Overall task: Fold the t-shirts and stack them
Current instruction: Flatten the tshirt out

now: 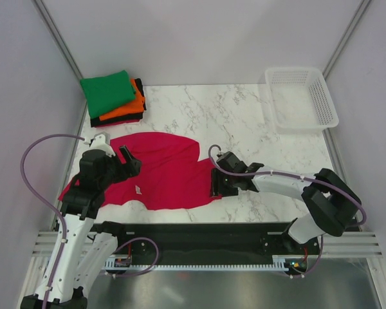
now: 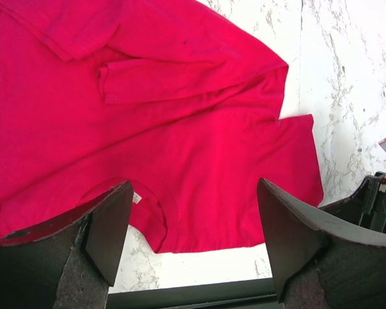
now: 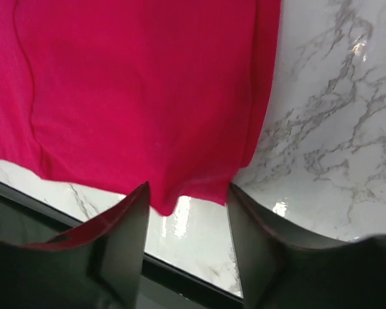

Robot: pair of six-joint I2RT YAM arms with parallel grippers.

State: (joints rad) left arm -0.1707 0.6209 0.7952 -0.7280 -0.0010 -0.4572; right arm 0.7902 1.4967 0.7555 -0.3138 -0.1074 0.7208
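Left jaws are spread wide open and hold nothing. They hang over the left part of the pink shirt [image 1: 164, 174]. Right jaws are about half open at the shirt's right edge, with the hem lying loose between them. The left arm [image 1: 83, 199] stands up and bends over the shirt. The right arm [image 1: 280, 182] stretches low toward the shirt from its right side. The shirt lies spread out on the worktop [image 1: 244, 119]. Behind its left end sits a pile: green shirt [image 1: 107, 90] on top, then orange shirt [image 1: 134, 106], then black shirt [image 1: 119, 120]. A white basket [image 1: 325, 103] sits behind the shirt, well off to its right.
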